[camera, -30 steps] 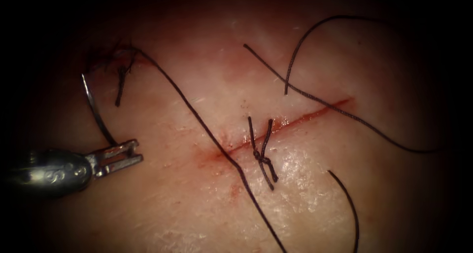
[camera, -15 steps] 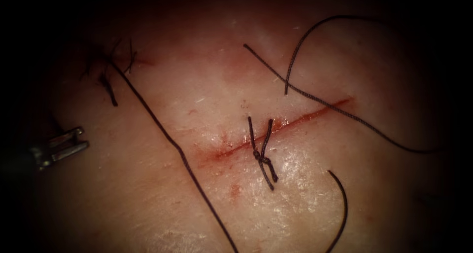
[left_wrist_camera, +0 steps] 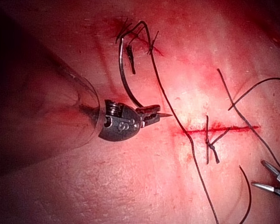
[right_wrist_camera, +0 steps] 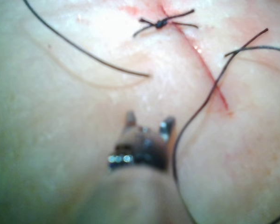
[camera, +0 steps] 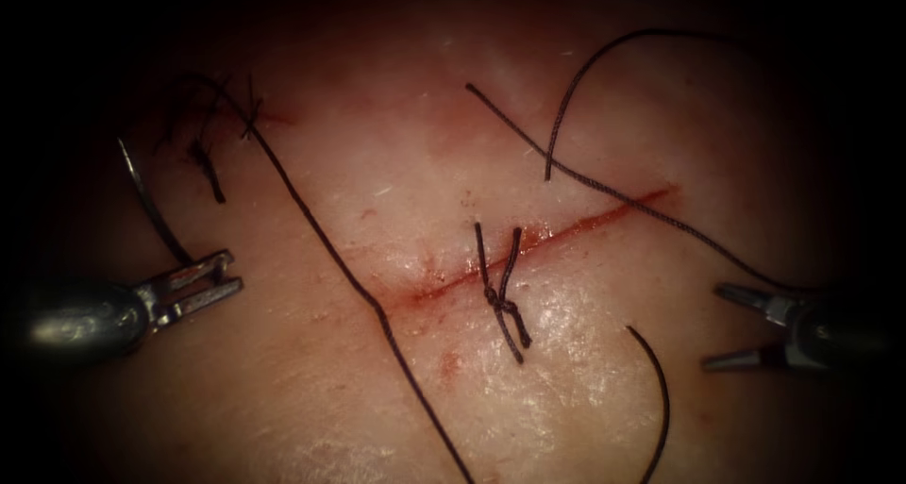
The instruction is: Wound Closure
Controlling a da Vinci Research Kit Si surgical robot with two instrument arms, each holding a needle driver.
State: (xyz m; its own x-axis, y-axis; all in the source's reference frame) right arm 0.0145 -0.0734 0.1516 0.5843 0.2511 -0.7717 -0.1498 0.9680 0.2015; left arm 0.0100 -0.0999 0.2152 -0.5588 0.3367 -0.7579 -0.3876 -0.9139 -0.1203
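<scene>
Left pincer (camera: pixel 219 281) w/ needle (camera: pixel 146 201) back toward cut; right pincer (camera: pixel 731 325) entered, prob. empty.

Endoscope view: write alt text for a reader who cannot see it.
The left tool, left of the cut, grips the curved needle near one end, clear of the tissue. The right tool sits open at the right, holding nothing. A tied stitch crosses the cut, and thread runs across the tissue.
</scene>
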